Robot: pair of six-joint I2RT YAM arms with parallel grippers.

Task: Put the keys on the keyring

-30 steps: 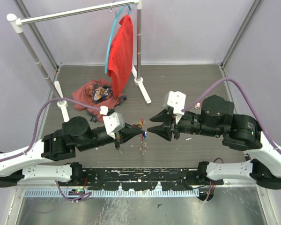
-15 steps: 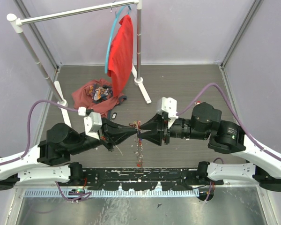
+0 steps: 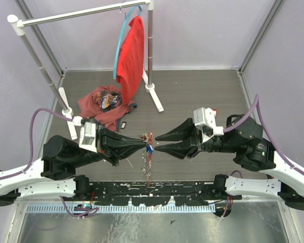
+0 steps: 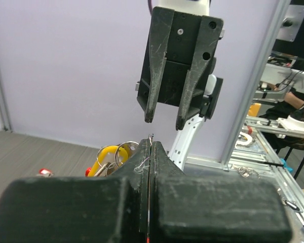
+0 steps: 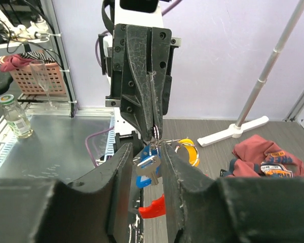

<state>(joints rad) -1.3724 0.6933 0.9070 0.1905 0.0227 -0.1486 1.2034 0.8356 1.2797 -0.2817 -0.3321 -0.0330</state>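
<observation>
We log the left claw (image 3: 141, 143) clenched on the keyring (image 4: 150, 139), keys (image 3: 149, 148) dangling; the right claw (image 3: 157, 142) is released and sits nearby. A misaligned pinch could twist the keyring free.

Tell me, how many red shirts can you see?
2. The hanging shirt is on a blue hanger on the rack; the crumpled shirt lies on the table beside the rack's foot. None looks hidden.

Two grippers (image 3: 142, 143) (image 3: 156, 143) — one keyring (image 3: 148, 161) — two red shirts (image 3: 130, 55) (image 3: 99, 104).
</observation>
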